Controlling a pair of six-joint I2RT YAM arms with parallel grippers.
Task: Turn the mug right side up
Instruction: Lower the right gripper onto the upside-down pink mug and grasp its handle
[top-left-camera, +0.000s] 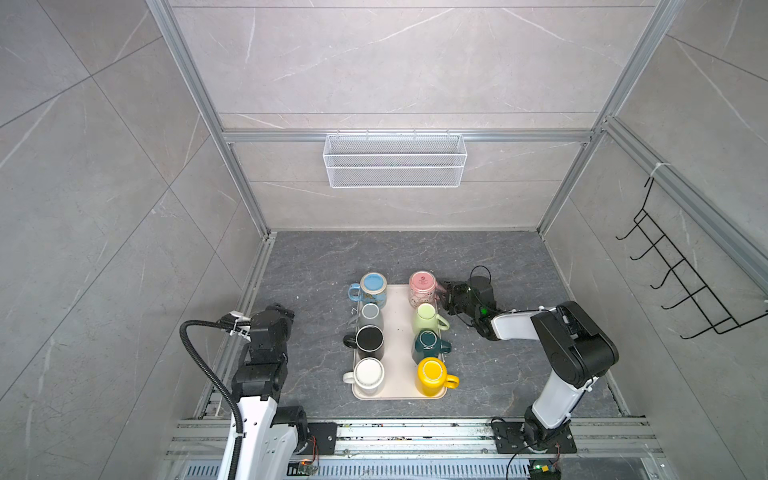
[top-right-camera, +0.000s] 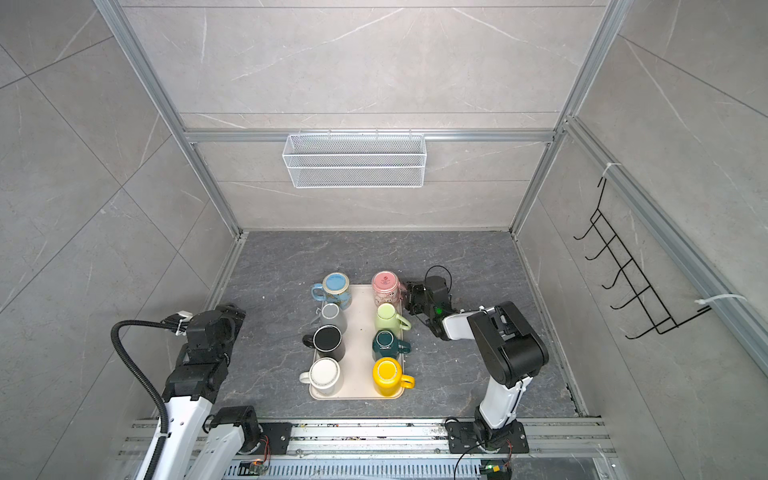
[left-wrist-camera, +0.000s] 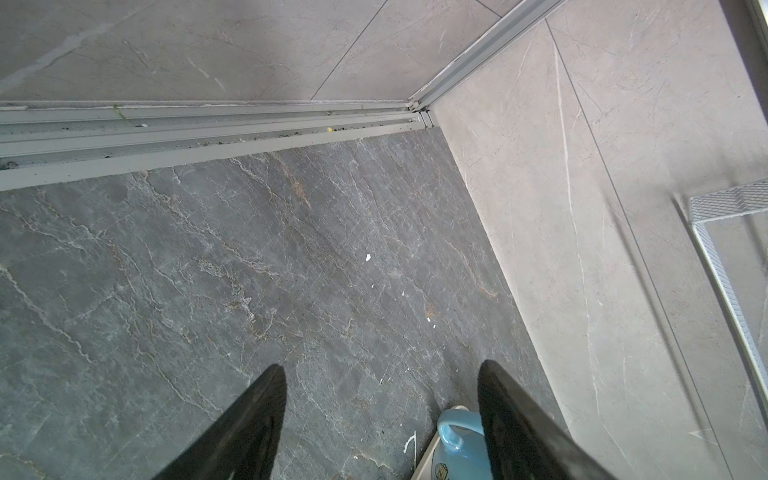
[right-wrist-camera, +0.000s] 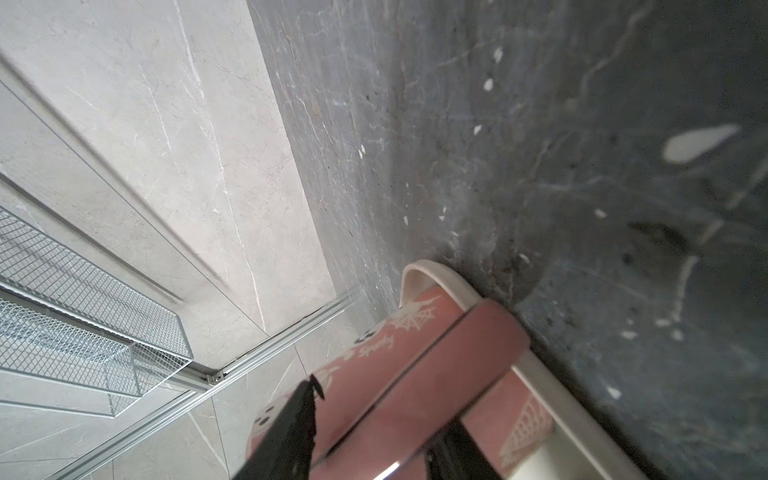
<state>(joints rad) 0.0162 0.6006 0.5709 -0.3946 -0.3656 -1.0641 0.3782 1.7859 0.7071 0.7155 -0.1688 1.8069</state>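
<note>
A pink mug with white cartoon prints stands bottom up on the far right corner of a cream tray; both top views show it. My right gripper reaches it from the right, low over the floor. In the right wrist view the mug's pink handle lies between the two black fingers of the right gripper, which are closing on it from both sides. My left gripper hangs open over bare floor left of the tray, holding nothing.
Several other mugs stand bottom up on the tray: blue, grey, black, white, light green, teal, yellow. A wire basket hangs on the back wall, a hook rack on the right wall.
</note>
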